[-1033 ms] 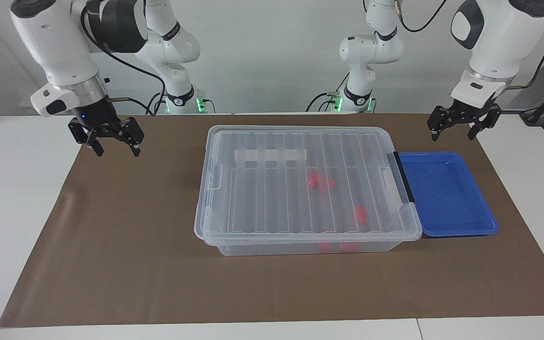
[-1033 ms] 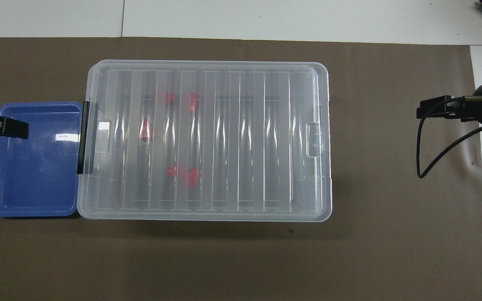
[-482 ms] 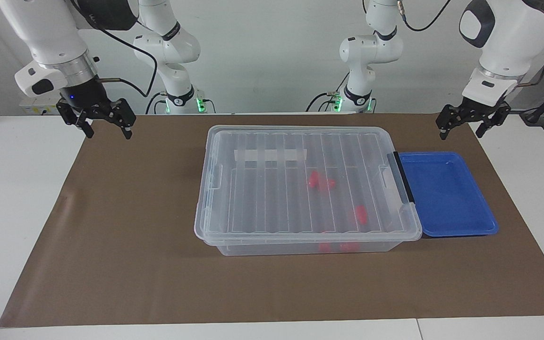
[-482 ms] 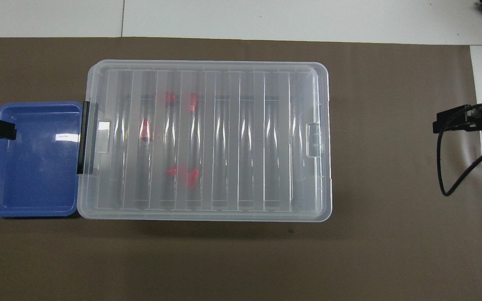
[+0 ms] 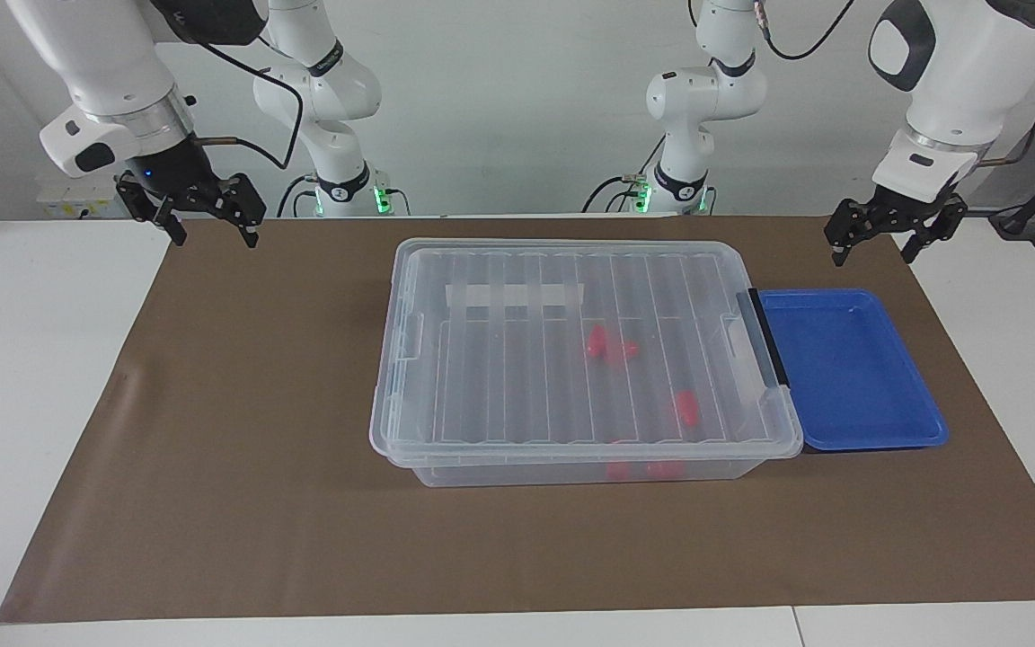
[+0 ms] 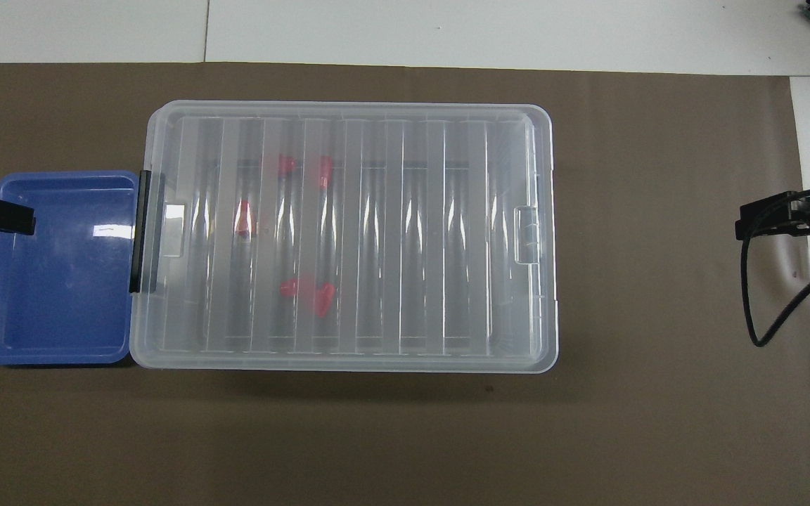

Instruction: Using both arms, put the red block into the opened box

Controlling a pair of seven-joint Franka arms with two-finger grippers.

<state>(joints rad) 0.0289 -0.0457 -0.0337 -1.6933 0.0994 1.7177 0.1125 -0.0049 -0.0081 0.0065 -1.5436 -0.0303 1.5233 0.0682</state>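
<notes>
The box [image 5: 526, 359] [image 6: 377, 239] is a large clear bin in the middle of the brown mat, and its ribbed lid lies on it. A black bar [image 5: 767, 337] runs along the end toward the left arm. Several red blocks show through the lid, among them one red block [image 5: 598, 341] [image 6: 291, 287]. My left gripper [image 5: 872, 256] hangs open and empty over the mat's edge by the blue tray. Over the mat's edge at the right arm's end, my right gripper [image 5: 215, 240] is open and empty too. Neither gripper touches the box.
A shallow blue tray [image 5: 850, 368] [image 6: 53, 281] with nothing in it sits against the box's black-bar end. The brown mat [image 5: 239, 449] covers most of the white table.
The right gripper has risen and drawn outward toward its own end of the table; the left one has barely moved. The box, the blocks and the tray have not moved.
</notes>
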